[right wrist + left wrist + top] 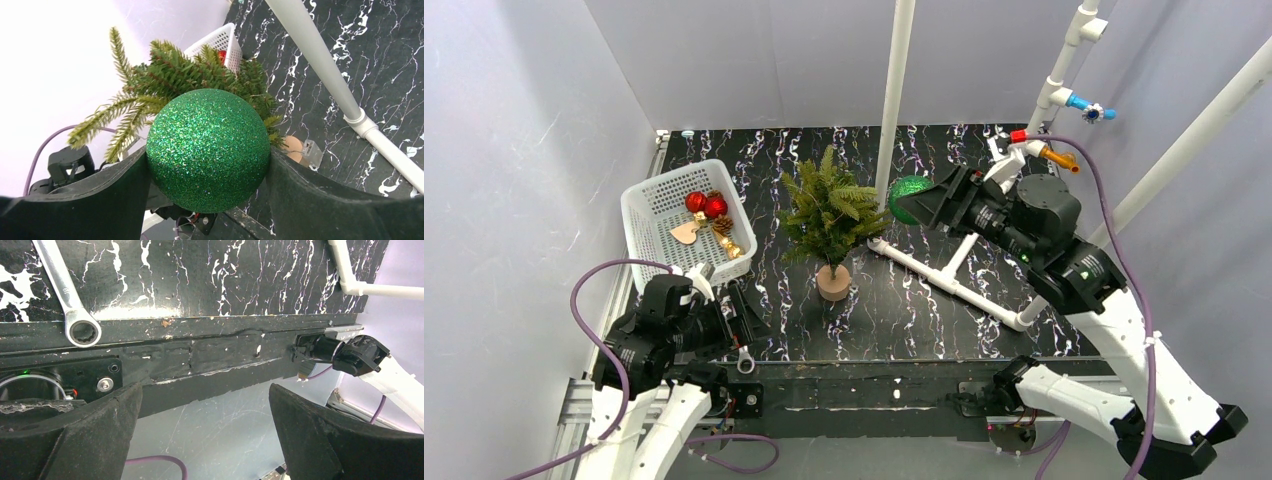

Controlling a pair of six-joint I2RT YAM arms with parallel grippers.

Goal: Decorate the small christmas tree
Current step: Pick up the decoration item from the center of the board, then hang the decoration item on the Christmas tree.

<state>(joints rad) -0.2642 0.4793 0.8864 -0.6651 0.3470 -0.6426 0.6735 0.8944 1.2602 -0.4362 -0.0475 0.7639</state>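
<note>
- The small christmas tree [829,215] stands upright in the middle of the table [904,320], trunk vertical, tip up, between a white basket [636,225] and a white pipe [896,90].
- The right gripper [921,203] clamps a green glitter ball [208,149] just beside the branches.
- The left gripper [205,395] hangs spread wide and empty over the table's near edge.

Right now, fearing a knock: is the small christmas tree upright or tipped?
Upright: the small christmas tree stands on its round wooden base, branches rising above it.
</note>
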